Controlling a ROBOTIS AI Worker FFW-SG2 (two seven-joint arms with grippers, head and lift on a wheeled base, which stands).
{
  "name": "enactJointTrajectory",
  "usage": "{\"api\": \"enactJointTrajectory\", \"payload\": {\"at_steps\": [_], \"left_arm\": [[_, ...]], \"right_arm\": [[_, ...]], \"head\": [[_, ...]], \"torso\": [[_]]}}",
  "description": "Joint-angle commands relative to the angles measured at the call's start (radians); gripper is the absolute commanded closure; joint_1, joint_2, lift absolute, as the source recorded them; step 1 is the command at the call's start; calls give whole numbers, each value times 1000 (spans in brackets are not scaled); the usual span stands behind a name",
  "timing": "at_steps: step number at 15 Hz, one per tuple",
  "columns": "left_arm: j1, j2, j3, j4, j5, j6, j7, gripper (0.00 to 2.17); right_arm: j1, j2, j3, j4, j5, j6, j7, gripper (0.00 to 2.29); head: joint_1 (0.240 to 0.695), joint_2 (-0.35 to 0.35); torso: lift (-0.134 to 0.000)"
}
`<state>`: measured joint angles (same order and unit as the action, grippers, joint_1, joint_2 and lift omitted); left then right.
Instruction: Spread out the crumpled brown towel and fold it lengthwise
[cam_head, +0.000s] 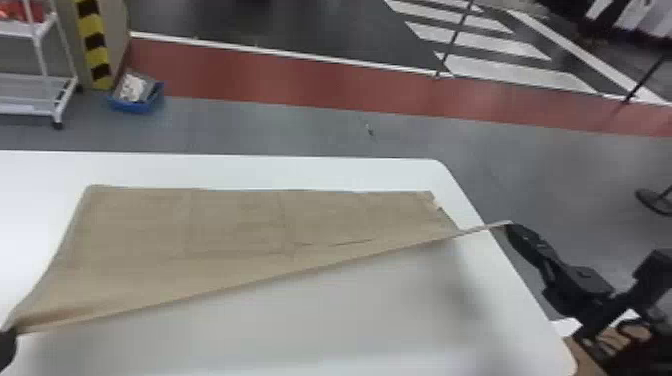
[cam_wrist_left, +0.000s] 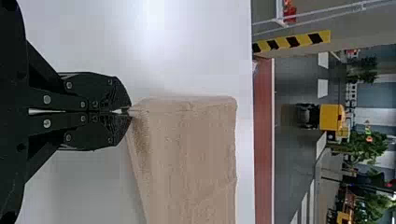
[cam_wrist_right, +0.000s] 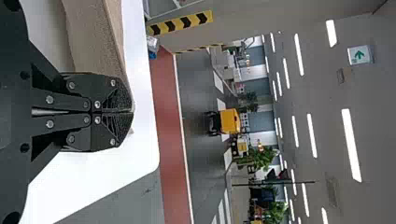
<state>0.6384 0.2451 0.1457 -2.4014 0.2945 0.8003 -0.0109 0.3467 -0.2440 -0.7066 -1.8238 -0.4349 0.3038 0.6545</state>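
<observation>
The brown towel (cam_head: 240, 225) lies spread over the far part of the white table, its near edge lifted and stretched on a slant. My left gripper (cam_head: 9, 331), at the lower left of the head view, holds its near left corner. At the right, my right gripper (cam_head: 511, 226) holds the near right corner out past the table's right edge. In the left wrist view the left gripper (cam_wrist_left: 130, 112) is shut on a corner of the towel (cam_wrist_left: 187, 149). The right gripper (cam_wrist_right: 132, 112) in the right wrist view is shut, with the towel (cam_wrist_right: 93, 42) running beside and behind it.
Bare white table (cam_head: 300, 320) lies on the near side of the towel, and its rounded far right corner is close to the towel's end. On the floor beyond are a blue bin (cam_head: 136, 95) and a white rack (cam_head: 37, 75).
</observation>
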Motion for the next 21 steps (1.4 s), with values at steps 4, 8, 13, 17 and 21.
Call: {"api": "enactJointTrajectory", "payload": {"at_steps": [4,8,13,17,21], "left_arm": [[-6,-7,5,8,3,3,-12,1025],[-14,-1,66,90,2,-206,-86,502],[3,11,75,185,-18,-393,-199,502],[55,31,89,234,-31,-648,-334,502],[76,40,115,281,-34,-648,-485,434]], "right_arm": [[-17,-11,3,28,30,-13,-3,1420],[-18,-15,-1,61,36,-22,-6,1420],[-17,-14,-2,60,22,-10,-6,1420],[-18,-14,-2,60,16,-4,-6,1420],[-18,-15,-7,72,11,-7,-3,1420]], "head": [[695,-344],[695,-336],[695,-306],[695,-322],[695,-348]], "torso": [[-124],[-124],[-124],[-124],[-124]]}}
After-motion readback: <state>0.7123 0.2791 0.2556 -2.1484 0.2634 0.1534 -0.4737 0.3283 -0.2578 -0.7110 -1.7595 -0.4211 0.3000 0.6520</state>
